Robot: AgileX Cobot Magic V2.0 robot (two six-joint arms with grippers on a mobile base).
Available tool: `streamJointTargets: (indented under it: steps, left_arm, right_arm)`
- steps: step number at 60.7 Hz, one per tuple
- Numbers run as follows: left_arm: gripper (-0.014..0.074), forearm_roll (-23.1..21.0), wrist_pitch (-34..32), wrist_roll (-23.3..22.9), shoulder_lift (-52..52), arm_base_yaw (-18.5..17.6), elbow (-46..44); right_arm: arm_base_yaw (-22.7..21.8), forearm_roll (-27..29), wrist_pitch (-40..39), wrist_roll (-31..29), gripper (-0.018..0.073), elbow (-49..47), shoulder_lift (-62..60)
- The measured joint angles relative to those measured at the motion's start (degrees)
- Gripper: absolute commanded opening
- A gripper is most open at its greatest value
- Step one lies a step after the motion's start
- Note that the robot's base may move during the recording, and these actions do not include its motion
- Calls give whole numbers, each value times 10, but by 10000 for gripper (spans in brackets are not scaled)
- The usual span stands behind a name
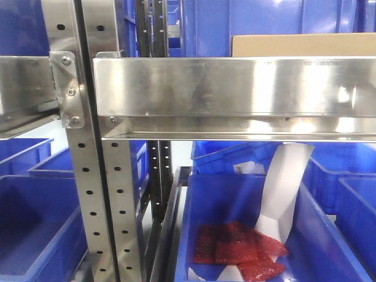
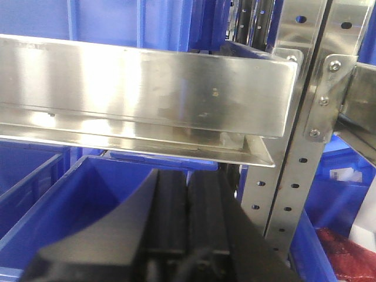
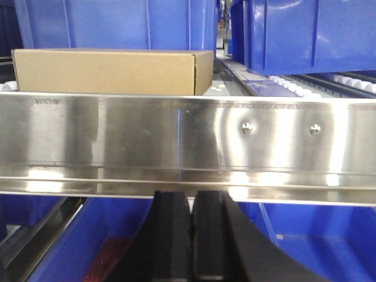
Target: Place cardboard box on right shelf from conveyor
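Blue bins [image 1: 247,235] behind and below steel racking. Right hand [image 3: 191,235] fingers pressed together, empty, just under right shelf [image 3: 188,141] lip. Left hand [image 2: 188,223] likewise closed. Cardboard box [image 3: 111,71] rests on shelf behind lip, base hidden.

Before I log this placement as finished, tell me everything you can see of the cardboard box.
The cardboard box is plain tan, unprinted cardboard with smooth faces and crisp edges, closed as far as shows. It lies flat and level on the right shelf, behind the steel front lip, which hides its base. Blue bins stand behind it. In the front view only its top strip shows above the lip. Neither gripper touches it: the right gripper sits below the lip, fingers together.
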Motion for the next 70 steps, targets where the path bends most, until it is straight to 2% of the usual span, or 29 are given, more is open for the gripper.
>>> streamJointTargets:
  steps: [17, 70]
  left_arm:
    - [-119, 0, 0, 0, 0, 0, 0]
    - [-119, 0, 0, 0, 0, 0, 0]
  right_arm:
    - [0, 55, -4, -18, 73, 0, 0]
    - [0, 55, 1, -25, 73, 0, 0]
